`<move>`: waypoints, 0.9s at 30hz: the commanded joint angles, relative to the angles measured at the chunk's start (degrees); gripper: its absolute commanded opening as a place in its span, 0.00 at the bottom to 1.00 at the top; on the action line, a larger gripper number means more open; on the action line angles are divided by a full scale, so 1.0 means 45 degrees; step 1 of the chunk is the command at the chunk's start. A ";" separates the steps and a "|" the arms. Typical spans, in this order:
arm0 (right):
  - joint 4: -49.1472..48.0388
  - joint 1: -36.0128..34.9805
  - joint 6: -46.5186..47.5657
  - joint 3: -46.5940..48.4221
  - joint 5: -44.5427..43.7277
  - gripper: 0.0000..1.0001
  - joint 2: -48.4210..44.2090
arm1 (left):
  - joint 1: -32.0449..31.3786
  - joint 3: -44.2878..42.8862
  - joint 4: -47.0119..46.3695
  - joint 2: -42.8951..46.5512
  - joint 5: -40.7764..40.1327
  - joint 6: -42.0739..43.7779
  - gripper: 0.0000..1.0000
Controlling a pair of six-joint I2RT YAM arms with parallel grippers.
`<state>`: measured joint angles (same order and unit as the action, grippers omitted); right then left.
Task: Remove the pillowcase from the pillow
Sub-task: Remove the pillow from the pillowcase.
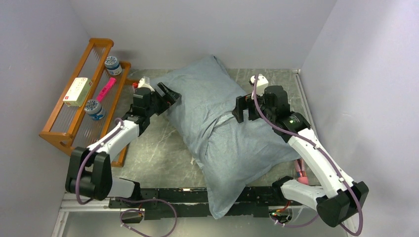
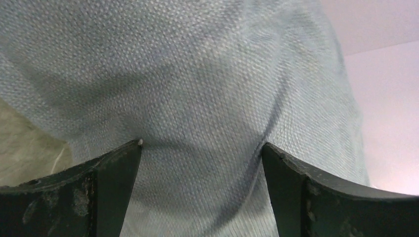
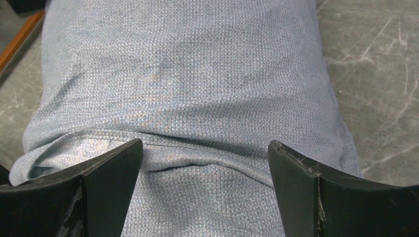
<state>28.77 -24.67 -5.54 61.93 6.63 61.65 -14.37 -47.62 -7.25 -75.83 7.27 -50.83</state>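
No writing can be read anywhere: the cream cardboard box (image 1: pixel 77 91) on the orange-brown wooden rack (image 1: pixel 64 133) carries print too small to make out, and so do the two round blue-and-white jars (image 1: pixel 112 64) and the pink highlighter pen beside it. The plain grey-blue cloth pillowcase (image 1: pixel 225 123) lies slantwise across the grey marbled worktop (image 1: pixel 153 153), plump with the pillow inside it (which is covered from view). Its far end points toward the back wall and its near end drapes over the black rail (image 1: pixel 163 197) by the arm bases. The left claw (image 1: pixel 168 94) stands with its fingers spread wide at the case's upper left edge. In its wrist view the claw (image 2: pixel 201 145) frames the woven cloth (image 2: pixel 207 89), its tips right at the fabric and nothing gripped. The right claw (image 1: pixel 240 109) is likewise spread wide at the case's right flank, around the middle. Its wrist view shows the claw (image 3: pixel 205 143) straddling a stitched seam (image 3: pixel 207 148) in the cloth (image 3: pixel 188 74); it holds nothing.
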 commanded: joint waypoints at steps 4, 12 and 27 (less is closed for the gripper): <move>-0.0840 0.0052 0.0196 -0.0268 0.0401 1.00 -0.0560 | 0.0029 0.0381 -0.2526 -0.1520 0.0554 -0.0874 0.92; -0.0747 0.0034 0.0309 -0.0242 0.0440 1.00 -0.0754 | 0.0067 -0.0607 -0.2719 -0.1821 0.0158 0.0682 0.26; -0.0831 0.0051 0.0279 -0.0190 0.0464 1.00 -0.0936 | 0.0340 -0.2171 -0.0543 0.0316 -0.3200 0.3307 0.05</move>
<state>27.70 -24.67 -4.89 60.69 8.05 58.76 -14.33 -52.90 -7.49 -79.90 2.90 -40.82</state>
